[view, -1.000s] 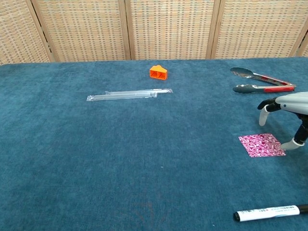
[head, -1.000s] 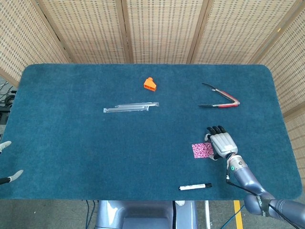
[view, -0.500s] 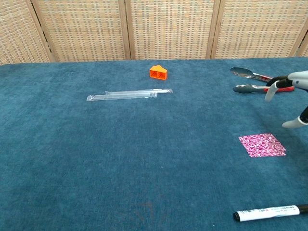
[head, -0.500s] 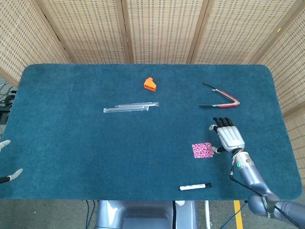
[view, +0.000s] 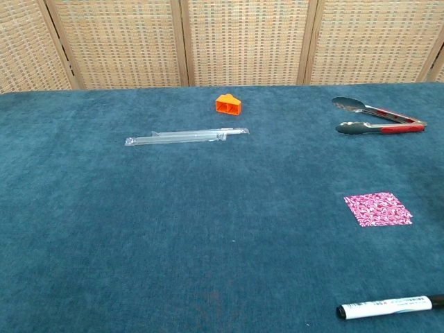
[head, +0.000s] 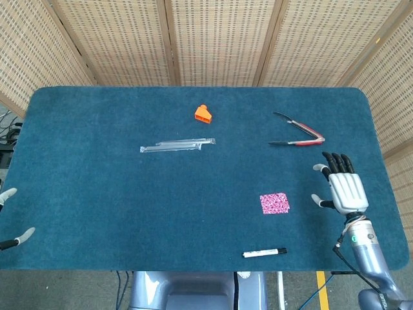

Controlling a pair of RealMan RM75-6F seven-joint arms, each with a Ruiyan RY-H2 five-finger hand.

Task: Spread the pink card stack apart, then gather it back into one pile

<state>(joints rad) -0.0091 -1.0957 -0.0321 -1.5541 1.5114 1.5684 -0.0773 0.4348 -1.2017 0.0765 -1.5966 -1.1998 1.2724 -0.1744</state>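
Your right hand (head: 346, 190) hangs flat with fingers spread, holding nothing, well to the right of the cards (head: 274, 203) and clear of them. The cards lie in 1 neat square pile on the table (head: 97, 194), between the tongs (head: 298, 131) and the marker (head: 264, 252). Of your left hand (head: 11, 219) only fingertips show at the table's left edge; whether it is open I cannot tell. As the pile looks tidy, you are either before the spreading step or at its end. If spreading is due, bring your right hand over the pile, press lightly and sweep sideways.
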